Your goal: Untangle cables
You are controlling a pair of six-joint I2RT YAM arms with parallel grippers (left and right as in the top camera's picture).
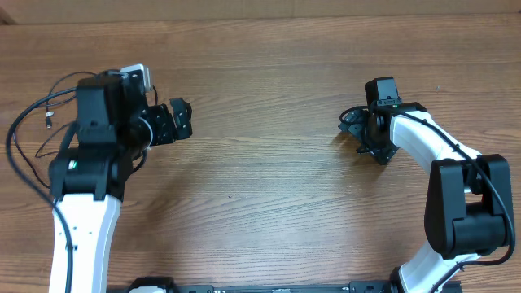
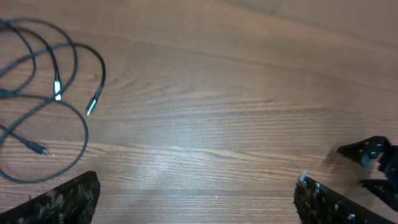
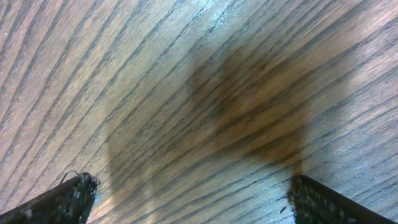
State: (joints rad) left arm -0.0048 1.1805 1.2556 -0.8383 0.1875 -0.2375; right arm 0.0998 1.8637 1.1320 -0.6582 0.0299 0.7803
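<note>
Cables are lying in loose, overlapping black loops on the wooden table. They are sitting ahead of the left gripper and out past its left finger, well apart from both fingertips. Small plug ends are showing among the loops, one of them glinting where two strands are crossing. The left gripper's fingers are standing wide apart and gripping nothing, with only bare wood lying between them. The right gripper is hanging close over the wood, its fingers likewise spread wide and holding nothing, and a blurred shadow is falling just ahead of them. That gripper is also showing beyond the left gripper's right finger, far from the cables.
</note>
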